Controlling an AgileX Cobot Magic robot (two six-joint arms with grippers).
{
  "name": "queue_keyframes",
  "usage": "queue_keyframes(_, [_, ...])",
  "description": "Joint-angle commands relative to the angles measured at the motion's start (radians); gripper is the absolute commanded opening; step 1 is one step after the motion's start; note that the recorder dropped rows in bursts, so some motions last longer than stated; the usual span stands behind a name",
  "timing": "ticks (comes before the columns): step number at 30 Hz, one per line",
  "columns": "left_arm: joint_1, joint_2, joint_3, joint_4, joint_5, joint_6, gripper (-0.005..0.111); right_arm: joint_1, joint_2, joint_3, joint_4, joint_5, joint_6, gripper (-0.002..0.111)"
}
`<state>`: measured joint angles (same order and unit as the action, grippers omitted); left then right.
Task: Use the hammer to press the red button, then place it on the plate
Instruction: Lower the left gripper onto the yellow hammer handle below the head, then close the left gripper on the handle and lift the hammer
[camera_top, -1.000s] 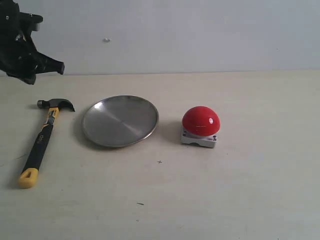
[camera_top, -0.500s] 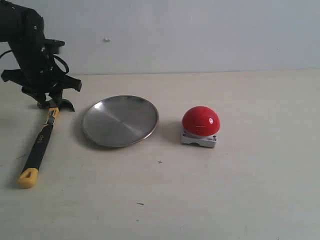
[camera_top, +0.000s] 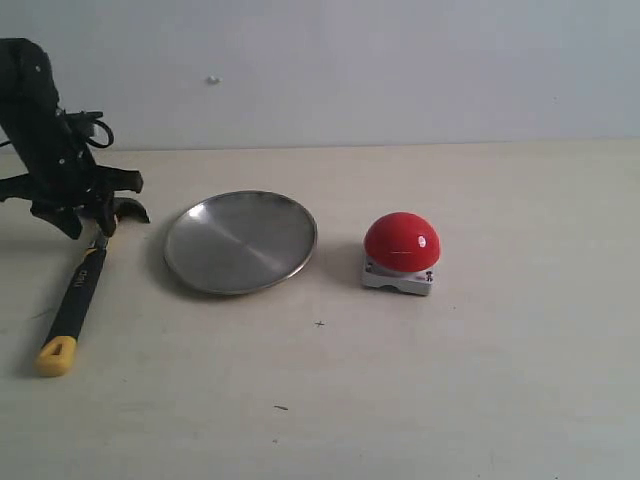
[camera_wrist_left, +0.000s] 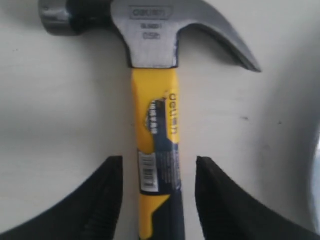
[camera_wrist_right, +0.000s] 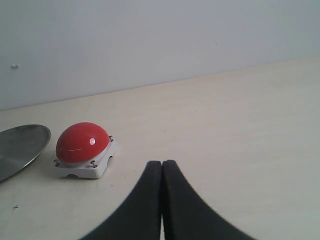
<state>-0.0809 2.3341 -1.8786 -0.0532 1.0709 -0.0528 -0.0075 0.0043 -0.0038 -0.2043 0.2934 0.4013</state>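
My left pincer (camera_wrist_left: 156, 172) is about half open and holds nothing; its two fingers stand either side of the hammer (camera_wrist_left: 152, 90), on the yellow neck just below the dark head, with a gap of bare surface (camera_top: 450, 380) showing on each side, so I am not yet touching it. The hammer lies flat, head toward the far wall and yellow end toward the near edge; its claw points at the plate (camera_top: 240, 245), which sits just beside it; the red button (camera_top: 401, 240) is beyond the plate, well apart from the hammer. My right pincer (camera_wrist_right: 161, 164) is pressed together with nothing between its fingers, held up well away from the button.

I judge the hammer stiff and head-heavy; the steel end will want to drop, so taking hold close to the head, where I am, should keep it from swinging. The labelled yellow neck looks smoother than the black rubber further down; a firm squeeze seems wise, or it may twist. The button and plate should tolerate a gentle touch, not a dropped head.
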Motion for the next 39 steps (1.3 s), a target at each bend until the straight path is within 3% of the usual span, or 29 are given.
queue_keyframes(1, [0.002, 0.001, -0.008, -0.010, -0.006, 0.032, 0.046, -0.004, -0.004, 0.004, -0.004, -0.005, -0.004, 0.000])
queue_keyframes(17, [-0.009, 0.021, -0.008, 0.017, -0.098, 0.026, 0.046, -0.004, -0.004, 0.004, -0.004, -0.005, -0.004, 0.000])
queue_keyframes(28, [-0.009, 0.083, -0.043, 0.042, -0.074, 0.024, 0.046, -0.004, -0.004, 0.004, -0.004, -0.005, -0.004, 0.000])
queue_keyframes(31, [-0.009, 0.085, -0.043, 0.042, -0.064, 0.024, 0.036, -0.004, -0.004, 0.004, -0.004, -0.005, -0.004, 0.000])
queue_keyframes(36, [-0.009, 0.087, -0.043, 0.040, -0.047, 0.034, 0.000, -0.004, -0.004, 0.004, -0.004, -0.005, -0.004, 0.000])
queue_keyframes(39, [-0.009, 0.062, -0.043, 0.040, -0.064, 0.044, 0.000, -0.004, -0.004, 0.004, -0.004, -0.005, -0.004, 0.000])
